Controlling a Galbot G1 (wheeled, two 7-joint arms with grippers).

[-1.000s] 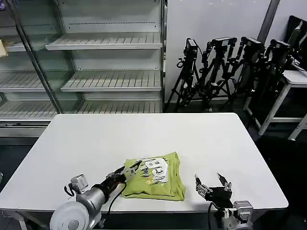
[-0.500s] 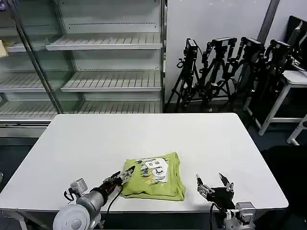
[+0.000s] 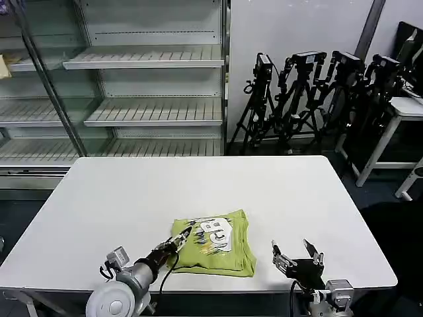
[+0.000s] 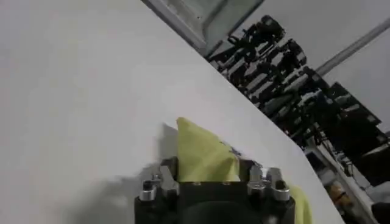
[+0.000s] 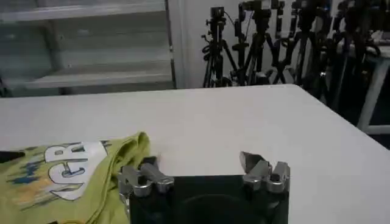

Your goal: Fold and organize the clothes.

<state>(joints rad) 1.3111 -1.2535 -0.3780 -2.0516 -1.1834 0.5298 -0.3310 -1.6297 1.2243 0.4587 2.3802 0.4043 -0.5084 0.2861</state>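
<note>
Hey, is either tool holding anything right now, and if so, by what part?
The left tool pinches the folded lime T-shirt at its left edge, where fabric rises between its fingers. The right tool is open beside the shirt, holding nothing.

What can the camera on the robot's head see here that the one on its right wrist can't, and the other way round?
Head view alone: the left gripper reaching onto the near left corner of the folded T-shirt, the whole white table, and tall empty shelves behind it.
Right wrist view alone: a close look at the right gripper, fingers apart above bare tabletop, beside the shirt.
Both: the lime shirt with its white printed letters, the table, the tripods by the wall.
</note>
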